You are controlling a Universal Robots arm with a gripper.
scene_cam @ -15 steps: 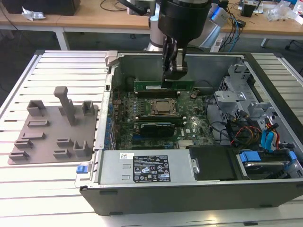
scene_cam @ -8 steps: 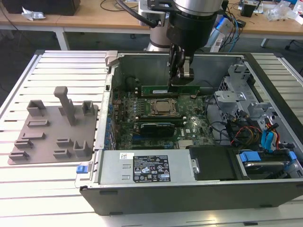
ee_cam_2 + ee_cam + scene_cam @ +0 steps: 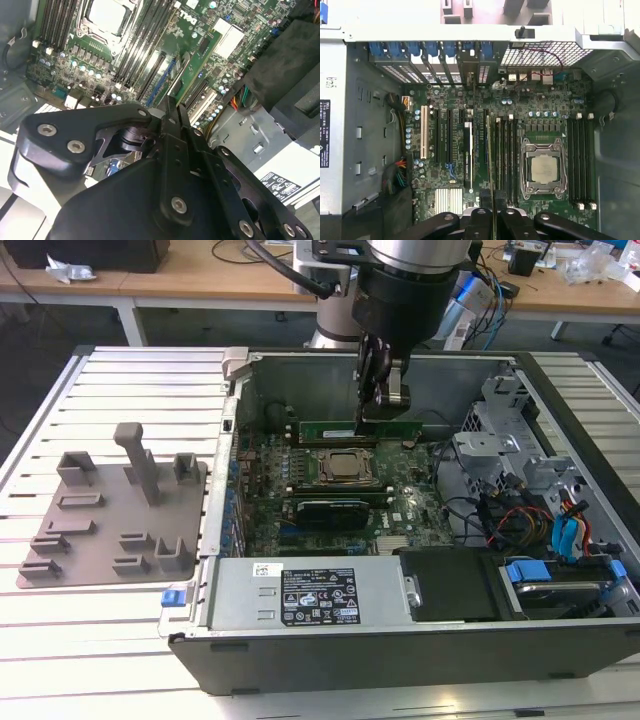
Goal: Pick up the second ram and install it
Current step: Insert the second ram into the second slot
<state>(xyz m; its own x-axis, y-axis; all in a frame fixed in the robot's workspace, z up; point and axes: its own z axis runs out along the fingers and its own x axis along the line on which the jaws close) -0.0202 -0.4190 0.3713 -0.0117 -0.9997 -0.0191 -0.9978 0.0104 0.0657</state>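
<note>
Pointing straight down (above the motherboard [image 3: 400, 515]), the hand [image 3: 372, 418] grips the second ram [image 3: 330, 430]

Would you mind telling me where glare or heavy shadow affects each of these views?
Exterior view: the ribbed table glares white toward the view's left, while the case interior sits dimmer. First wrist view: the table beyond the case wall is washed out. Second wrist view: the dark gripper looms against a well-lit motherboard.
</note>
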